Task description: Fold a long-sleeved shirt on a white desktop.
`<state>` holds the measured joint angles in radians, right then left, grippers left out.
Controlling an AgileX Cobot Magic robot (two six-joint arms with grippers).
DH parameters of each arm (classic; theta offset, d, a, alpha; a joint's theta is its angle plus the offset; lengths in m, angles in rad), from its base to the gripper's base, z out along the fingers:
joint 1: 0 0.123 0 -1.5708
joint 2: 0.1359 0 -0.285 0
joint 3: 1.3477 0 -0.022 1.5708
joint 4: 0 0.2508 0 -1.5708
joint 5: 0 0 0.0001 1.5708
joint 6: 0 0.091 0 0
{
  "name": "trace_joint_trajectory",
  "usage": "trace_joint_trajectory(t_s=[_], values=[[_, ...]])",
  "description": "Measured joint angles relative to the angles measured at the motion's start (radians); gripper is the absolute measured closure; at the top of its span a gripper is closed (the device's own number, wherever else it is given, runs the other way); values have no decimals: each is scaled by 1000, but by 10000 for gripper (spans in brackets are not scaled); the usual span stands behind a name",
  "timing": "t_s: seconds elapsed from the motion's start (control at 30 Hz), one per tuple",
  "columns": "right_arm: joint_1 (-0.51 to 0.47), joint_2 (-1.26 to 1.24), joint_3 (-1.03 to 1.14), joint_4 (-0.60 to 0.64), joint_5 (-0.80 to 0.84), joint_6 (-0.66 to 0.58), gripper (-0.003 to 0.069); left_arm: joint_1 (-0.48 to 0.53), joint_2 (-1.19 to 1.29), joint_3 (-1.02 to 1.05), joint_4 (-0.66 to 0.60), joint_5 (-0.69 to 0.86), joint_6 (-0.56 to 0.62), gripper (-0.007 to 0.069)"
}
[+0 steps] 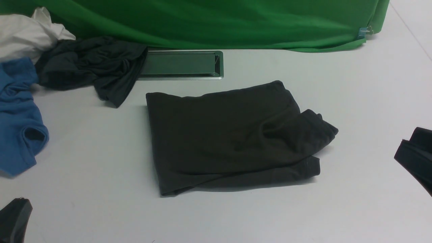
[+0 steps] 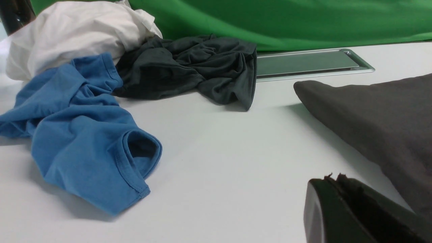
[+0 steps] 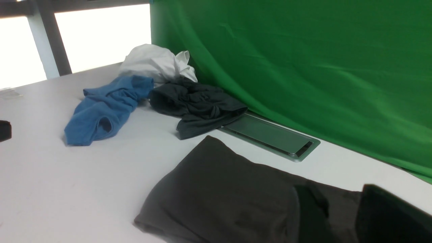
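Nearest me, the left gripper (image 1: 15, 216) sits low at the desk's (image 1: 236, 216) near-left corner — its black fingers pressed together, holding nothing. The right gripper (image 1: 416, 157) hangs at the right edge, clear of the cloth; its fingers stand part open.

Mid-desk lies the long-sleeved shirt (image 1: 229, 138), soft matte brownish-black cotton folded into a rough rectangle, long axis running left to right, with layered cuffs and hems bunched at its right end.

Beyond, at far left — a crumpled blue shirt (image 1: 17, 121), a charcoal garment (image 1: 94, 65) and a white cloth (image 1: 27, 33). A grey metal hatch (image 1: 182, 64) sits before the green backdrop (image 1: 219, 20).
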<state>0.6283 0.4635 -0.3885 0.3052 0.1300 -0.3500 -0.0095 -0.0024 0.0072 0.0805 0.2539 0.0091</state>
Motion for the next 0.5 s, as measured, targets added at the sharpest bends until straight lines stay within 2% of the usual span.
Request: trace_joint_trajectory(t_s=[0.5], values=[[0,-6,0,0,0,0,420,0,0,0,0,0,0,605]])
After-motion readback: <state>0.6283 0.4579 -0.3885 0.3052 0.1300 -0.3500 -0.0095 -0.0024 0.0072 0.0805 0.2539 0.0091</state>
